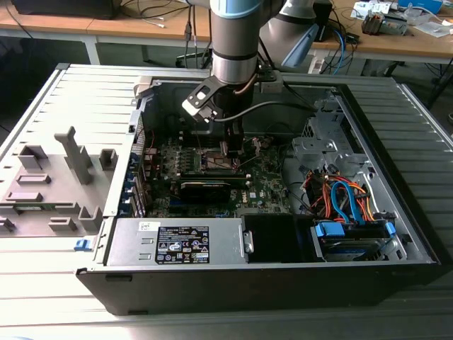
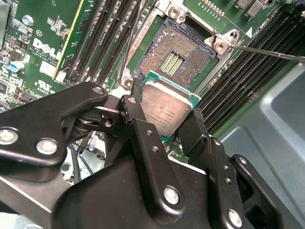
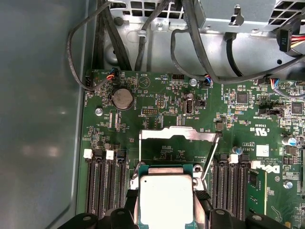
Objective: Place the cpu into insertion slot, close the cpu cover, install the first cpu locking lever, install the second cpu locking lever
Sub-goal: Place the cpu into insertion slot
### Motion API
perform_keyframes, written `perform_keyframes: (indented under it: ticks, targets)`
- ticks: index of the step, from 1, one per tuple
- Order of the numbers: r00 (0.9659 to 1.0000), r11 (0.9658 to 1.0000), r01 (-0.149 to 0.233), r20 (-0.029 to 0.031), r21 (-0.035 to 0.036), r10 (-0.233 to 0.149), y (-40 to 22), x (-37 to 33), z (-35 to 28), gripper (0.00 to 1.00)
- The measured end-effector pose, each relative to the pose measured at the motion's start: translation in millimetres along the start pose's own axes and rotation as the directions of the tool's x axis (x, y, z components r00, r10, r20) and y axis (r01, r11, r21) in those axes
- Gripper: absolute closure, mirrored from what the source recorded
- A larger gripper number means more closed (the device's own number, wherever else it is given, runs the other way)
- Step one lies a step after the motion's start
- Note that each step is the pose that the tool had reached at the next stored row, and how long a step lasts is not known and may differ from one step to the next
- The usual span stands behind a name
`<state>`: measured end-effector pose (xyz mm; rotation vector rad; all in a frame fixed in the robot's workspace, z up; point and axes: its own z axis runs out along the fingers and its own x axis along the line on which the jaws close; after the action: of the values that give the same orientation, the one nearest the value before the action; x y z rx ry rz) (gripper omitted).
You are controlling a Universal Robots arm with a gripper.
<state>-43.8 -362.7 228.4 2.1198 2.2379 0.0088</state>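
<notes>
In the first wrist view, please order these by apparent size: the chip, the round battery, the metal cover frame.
1. metal cover frame, the widest.
2. chip, close behind; it is nearer the camera and partly out of frame, so ranks 1 and 2 are unsure.
3. round battery, clearly smallest.

Even indoor light fills the open computer case (image 1: 283,287) — a soft sheen on the chip (image 3: 167,200), inner corners falling into shadow.

The silver-topped cpu (image 2: 167,112) hangs just over the bare insertion slot (image 2: 180,56), cpu cover (image 3: 176,134) swung open.
</notes>
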Motion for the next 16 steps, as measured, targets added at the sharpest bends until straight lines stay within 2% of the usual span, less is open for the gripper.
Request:
perform_keyframes:
  ticks: [7, 16]
  targets:
    - [1.0000, 1.0000, 0.000, 0.0003, 0.0002, 0.000, -6.1, 0.9, 1.7, 0.45]
    - [1.0000, 1.0000, 0.000, 0.0003, 0.0002, 0.000, -8.0, 1.1, 3.3, 0.45]
